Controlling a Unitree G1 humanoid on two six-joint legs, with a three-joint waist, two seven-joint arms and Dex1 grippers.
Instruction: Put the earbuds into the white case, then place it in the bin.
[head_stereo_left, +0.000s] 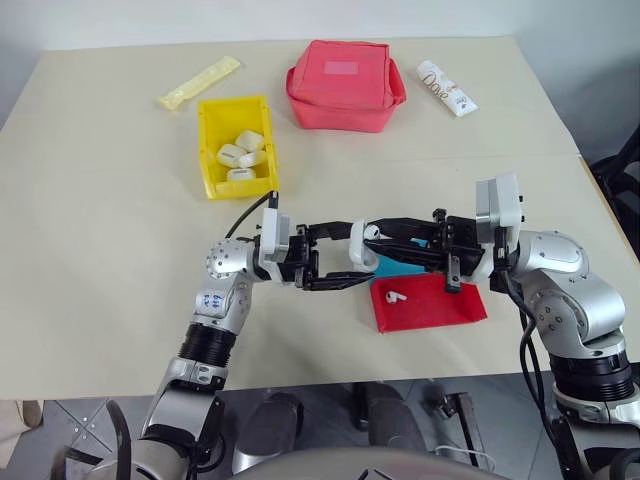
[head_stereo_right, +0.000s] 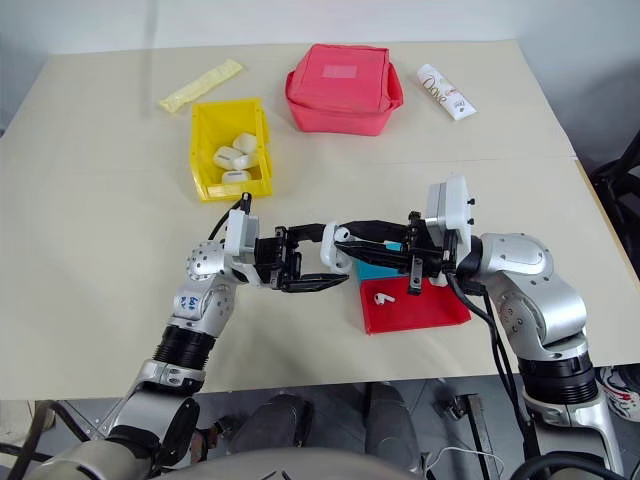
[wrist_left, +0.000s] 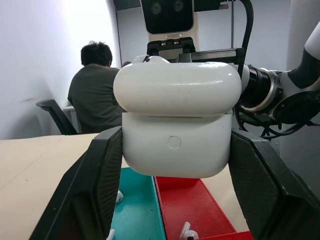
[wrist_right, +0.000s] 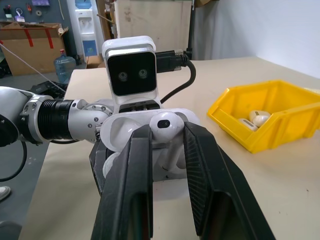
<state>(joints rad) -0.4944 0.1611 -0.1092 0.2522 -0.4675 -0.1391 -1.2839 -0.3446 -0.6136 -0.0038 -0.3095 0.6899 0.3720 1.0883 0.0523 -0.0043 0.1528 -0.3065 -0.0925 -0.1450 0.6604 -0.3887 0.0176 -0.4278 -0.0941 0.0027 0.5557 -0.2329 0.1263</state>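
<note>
The left tool (head_stereo_left: 335, 268) gripped the open case (head_stereo_left: 362, 246) by its sides above the tabletop (head_stereo_left: 100, 220), beside the tray (head_stereo_left: 430, 305). The right tool (wrist_right: 167, 135) pinched an earbud (wrist_right: 164, 125) at the case's mouth. Another earbud (head_stereo_left: 397, 297) lay in the tray's red half. The bin (head_stereo_left: 208, 150), well apart toward the far side, held several white cases (head_stereo_left: 242, 155).

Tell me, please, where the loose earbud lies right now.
The loose earbud lies in the red tray, just below the two grippers.
</note>
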